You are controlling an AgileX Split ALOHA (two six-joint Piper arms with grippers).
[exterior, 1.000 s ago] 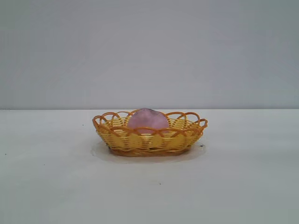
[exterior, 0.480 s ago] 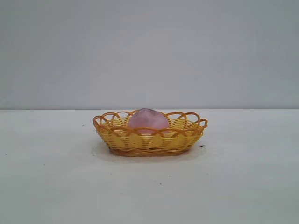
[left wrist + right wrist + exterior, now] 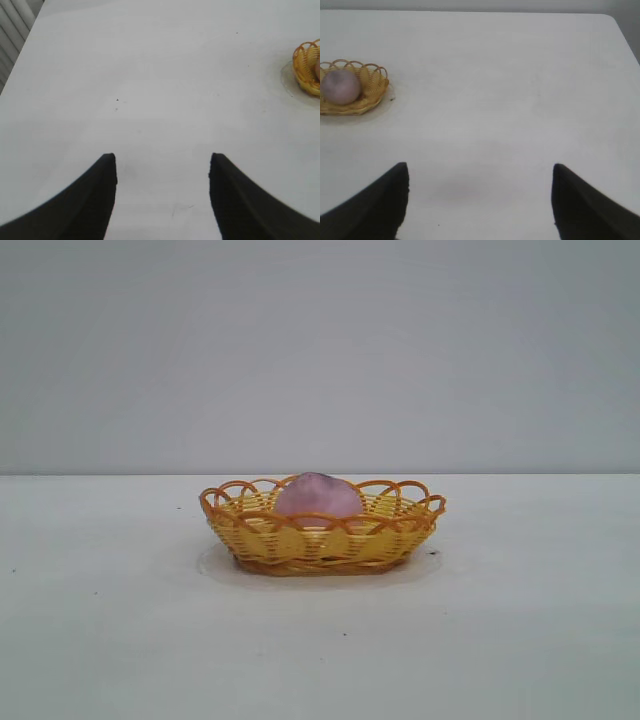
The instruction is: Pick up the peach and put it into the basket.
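Only the wrist views show the left gripper [image 3: 162, 170] and right gripper [image 3: 480, 180], both spread open and empty above the white table [image 3: 520, 640]; the peach [image 3: 318, 496] sits inside the wicker basket [image 3: 320, 545].

The peach [image 3: 318, 496] sits inside the basket [image 3: 322, 540] on the white table [image 3: 120, 620].

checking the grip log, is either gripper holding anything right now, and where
Nothing is held. The left gripper and right gripper both stand with open, empty jaws over bare table. The peach sits in the basket.
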